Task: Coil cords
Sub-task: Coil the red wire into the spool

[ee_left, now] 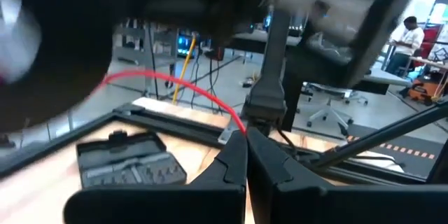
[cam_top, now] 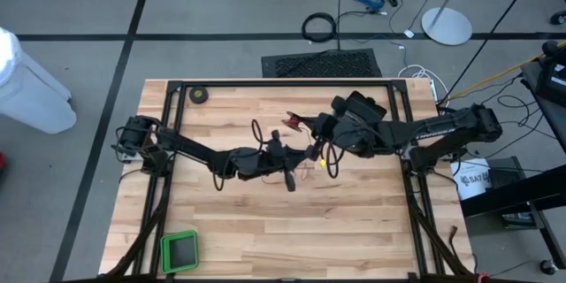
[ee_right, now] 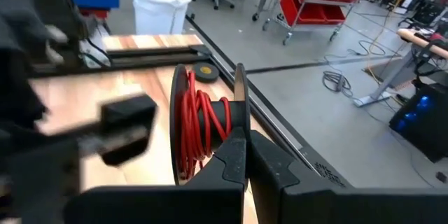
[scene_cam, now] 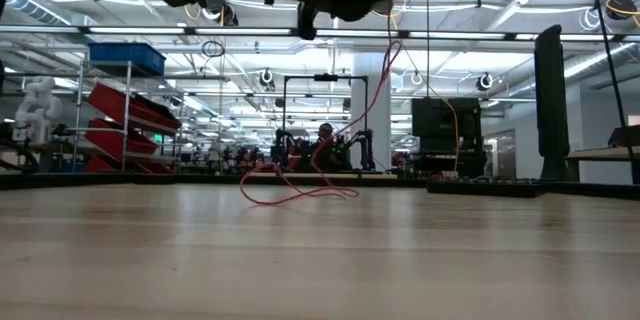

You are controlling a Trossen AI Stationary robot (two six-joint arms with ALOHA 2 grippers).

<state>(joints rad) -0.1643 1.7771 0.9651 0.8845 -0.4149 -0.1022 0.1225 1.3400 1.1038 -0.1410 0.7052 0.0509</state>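
Right gripper [ee_right: 241, 147]: closing its fingers on the reel [ee_right: 203, 122], which is standing on edge between them; in the high view it is hovering just right of table centre.
Reel: carrying several turns of red wire [ee_right: 190, 122] around its dark hub; held clear of the wooden table [cam_top: 265, 221].
Left gripper [ee_left: 245, 155]: fingers pressed together on the red wire, which is leaving the fingertips toward 10 o'clock in the left wrist view; in the high view it is working just left of table centre.
Key relation: in the high view the reel is lying at about 12 o'clock from the left gripper, close by, with the two grippers nearly meeting. The wire's long axis is running roughly 11 to 5 o'clock between them. The right arm is the nearer one to the reel; the left arm is the nearer one to the free wire.
Loose wire: in the low view, hanging down from the arms and lying in untidy loops on the table beyond.
Judgement: winding appears partly done; slack is remaining to be fed onto the reel.
Far items: black tape roll [cam_top: 200, 95] at the table's 11 o'clock corner; green tray [cam_top: 179, 251] at 7 o'clock.
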